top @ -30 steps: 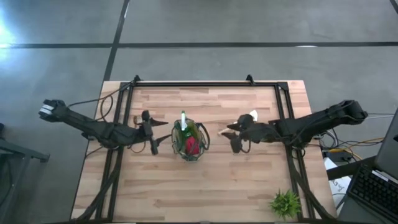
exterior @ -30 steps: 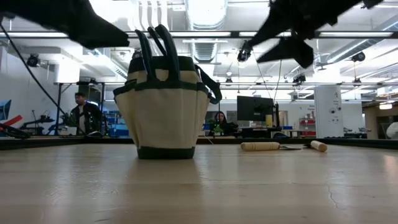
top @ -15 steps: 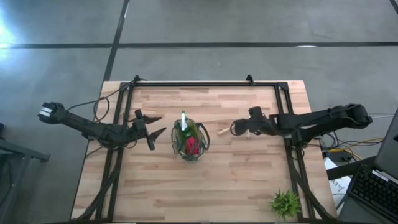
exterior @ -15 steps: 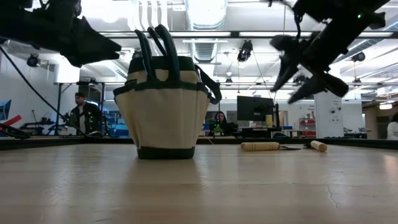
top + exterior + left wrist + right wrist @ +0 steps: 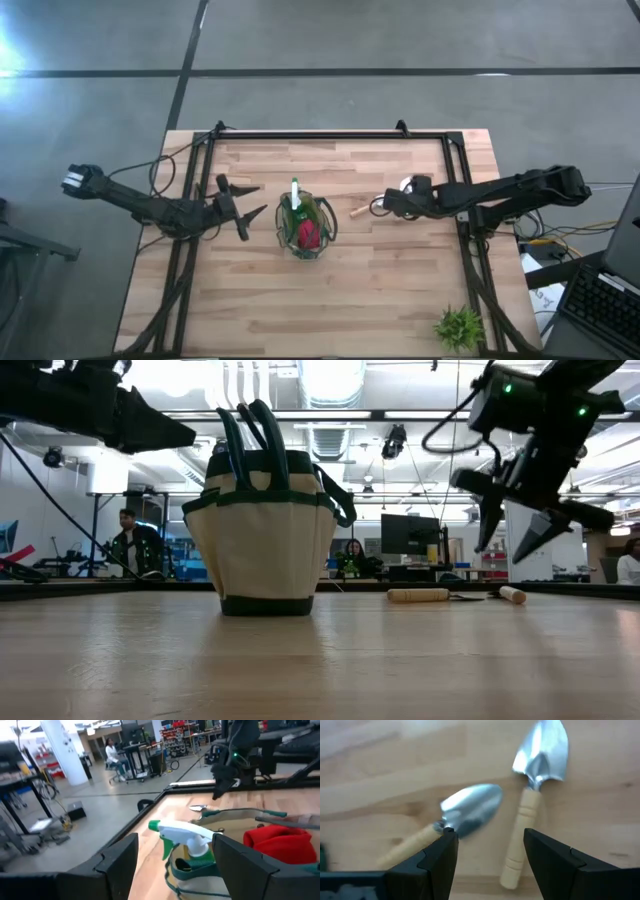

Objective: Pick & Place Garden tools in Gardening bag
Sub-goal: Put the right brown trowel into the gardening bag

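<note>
Olive-tan gardening bag is stood mid-table, a red piece and a green-and-white sprayer held inside. Two wooden-handled trowels are laid beneath the right gripper, spread wide, empty. The left gripper is held beside the bag, likewise spread, empty.

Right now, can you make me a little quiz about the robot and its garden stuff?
1. True or false: the right gripper is open above two wooden-handled trowels lying on the table.
2. What sticks out of the top of the gardening bag? A) a green-and-white spray bottle B) a yellow hose C) a broom
3. Fill in: the left gripper hovers beside the bag, and its fingers are ____.

Key: 1 true. 2 A. 3 open.
</note>
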Tool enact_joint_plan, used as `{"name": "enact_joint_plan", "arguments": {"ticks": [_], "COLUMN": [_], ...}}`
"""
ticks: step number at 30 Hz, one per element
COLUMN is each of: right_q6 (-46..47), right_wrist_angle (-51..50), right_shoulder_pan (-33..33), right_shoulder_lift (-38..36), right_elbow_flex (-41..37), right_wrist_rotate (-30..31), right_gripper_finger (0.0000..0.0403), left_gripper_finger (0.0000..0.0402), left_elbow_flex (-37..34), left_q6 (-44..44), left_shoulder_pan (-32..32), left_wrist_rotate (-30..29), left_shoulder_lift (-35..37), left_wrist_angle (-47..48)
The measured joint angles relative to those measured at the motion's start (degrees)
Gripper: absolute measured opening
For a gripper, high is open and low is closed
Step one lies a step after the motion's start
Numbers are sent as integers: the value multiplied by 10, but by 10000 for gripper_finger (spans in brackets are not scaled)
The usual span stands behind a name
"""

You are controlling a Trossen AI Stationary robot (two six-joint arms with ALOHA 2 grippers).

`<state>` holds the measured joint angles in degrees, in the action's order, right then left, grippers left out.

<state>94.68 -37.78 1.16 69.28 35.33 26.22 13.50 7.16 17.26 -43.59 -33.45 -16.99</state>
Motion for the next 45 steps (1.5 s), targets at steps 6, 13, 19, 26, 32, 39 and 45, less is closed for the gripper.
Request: {"name": "enact_joint_plan", "arguments": {"ticks": [6, 13, 19, 26, 32, 39, 45], "right_q6": [40, 68, 72, 58, 21, -21, -49], "right_wrist_angle": [-1, 1, 0, -3, -2, -2, -11], "right_shoulder_pan": [0, 0, 0, 16, 21, 21, 20], "right_shoulder_lift": [64, 122, 154, 162, 161, 144, 106], "right_elbow_flex": [0, 0, 3, 2, 2, 1, -2], "right_wrist_rotate": [-44, -73, -74, -80, -79, -81, -70], "right_gripper_finger": [219, 219, 199, 125, 49, 48, 48], "left_gripper_finger": [257, 257, 257, 257, 257, 257, 257], "left_elbow_flex": [1, 1, 1, 1, 1, 1, 1], "left_q6": [46, 66, 66, 82, 109, 110, 106], "left_shoulder_pan": [0, 0, 0, 0, 0, 0, 0], "left_wrist_rotate": [0, 0, 0, 0, 0, 0, 0], "left_shoulder_lift": [0, 0, 0, 0, 0, 0, 0], "left_wrist_angle": [-26, -36, -36, -41, -40, -41, -41]}}
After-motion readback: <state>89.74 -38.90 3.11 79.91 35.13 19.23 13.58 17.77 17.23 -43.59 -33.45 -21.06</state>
